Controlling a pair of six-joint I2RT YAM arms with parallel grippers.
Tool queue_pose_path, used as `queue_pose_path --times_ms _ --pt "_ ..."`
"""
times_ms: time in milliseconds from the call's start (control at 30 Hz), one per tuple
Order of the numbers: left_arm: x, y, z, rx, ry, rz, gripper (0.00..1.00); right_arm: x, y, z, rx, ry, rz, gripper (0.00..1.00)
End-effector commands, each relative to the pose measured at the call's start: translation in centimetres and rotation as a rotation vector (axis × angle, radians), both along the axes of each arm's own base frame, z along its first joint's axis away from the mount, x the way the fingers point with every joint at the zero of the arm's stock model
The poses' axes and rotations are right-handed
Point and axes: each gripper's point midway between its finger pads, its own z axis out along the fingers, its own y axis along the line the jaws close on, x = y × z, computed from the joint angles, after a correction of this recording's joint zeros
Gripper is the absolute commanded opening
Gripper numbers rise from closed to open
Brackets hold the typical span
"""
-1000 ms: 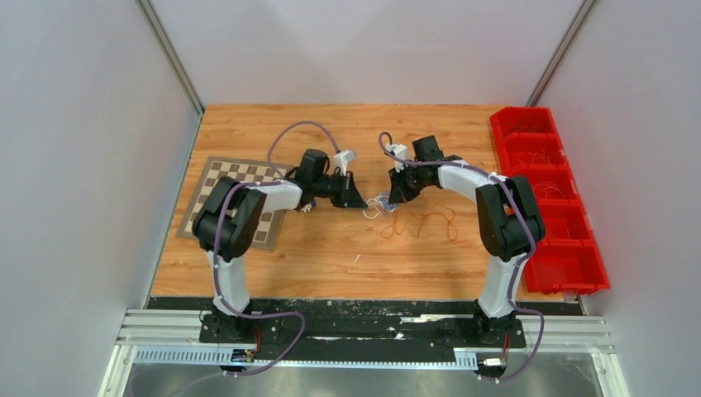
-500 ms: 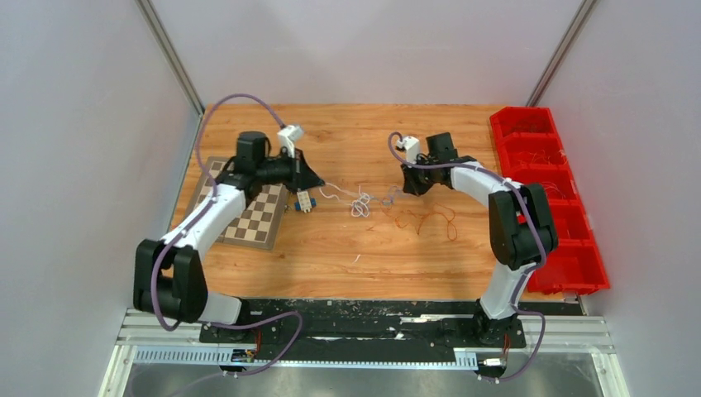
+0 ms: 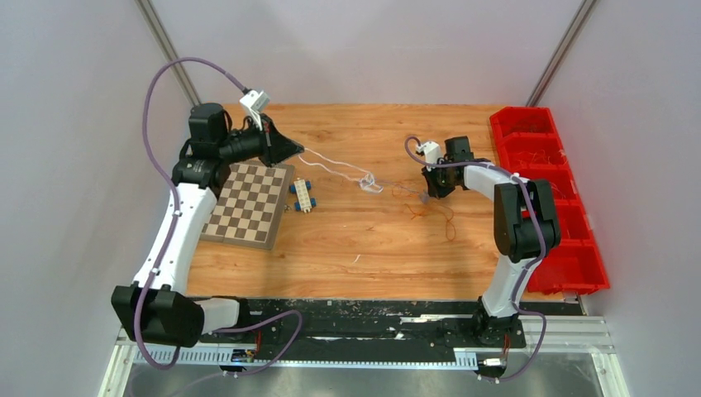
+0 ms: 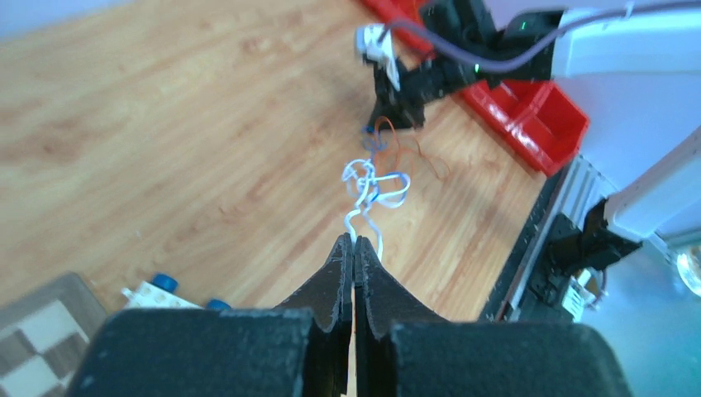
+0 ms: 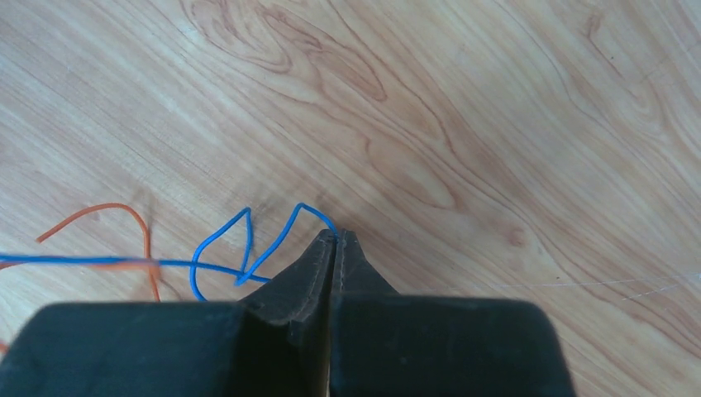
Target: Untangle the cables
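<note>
My left gripper is raised at the far left and shut on a white cable partway along, also seen in the left wrist view. The white cable runs right to a small loose knot with a blue strand in it. My right gripper is low over the table and shut on a blue cable. An orange-red cable lies in loops near it, and shows in the right wrist view. No dark cable shows.
A chessboard mat lies at the left with a small white and blue block beside it. A row of red bins holding thin wires runs along the right edge.
My left arm swung up and back to the far left, drawing the white cable out long. My right gripper moved right with the blue cable. The knot has become smaller.
</note>
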Motion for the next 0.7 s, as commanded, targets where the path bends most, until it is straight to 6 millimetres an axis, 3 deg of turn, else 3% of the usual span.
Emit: queue_pose_path --times_ms 0,100,267,333,433,667 --pt "0.1 1.9 8.8 -0.002 -0.244 0.049 0.00 -0.9 -1.7 -0.8 -0.082 0.027 0.008 0.00" --pt "0.7 4.2 13.6 -0.018 -0.318 0.113 0.00 -0.9 -2.6 -1.4 -0.121 0.026 0.014 0.00" --pt "1.3 9.3 20.1 -0.036 -0.450 0.251 0.00 -1.1 -3.7 -2.1 -0.174 0.014 0.030 0.00" --pt "1.1 10.5 22.5 -0.077 -0.475 0.278 0.00 -1.4 -4.0 -2.4 -0.186 0.018 0.033 0.00" --pt "0.8 11.6 25.4 -0.071 -0.554 0.304 0.00 -1.6 -4.3 -2.7 -0.201 0.019 0.038 0.00" --pt "0.0 12.8 30.2 -0.081 -0.676 0.343 0.00 -2.0 -4.6 -2.7 -0.215 0.017 0.048 0.00"
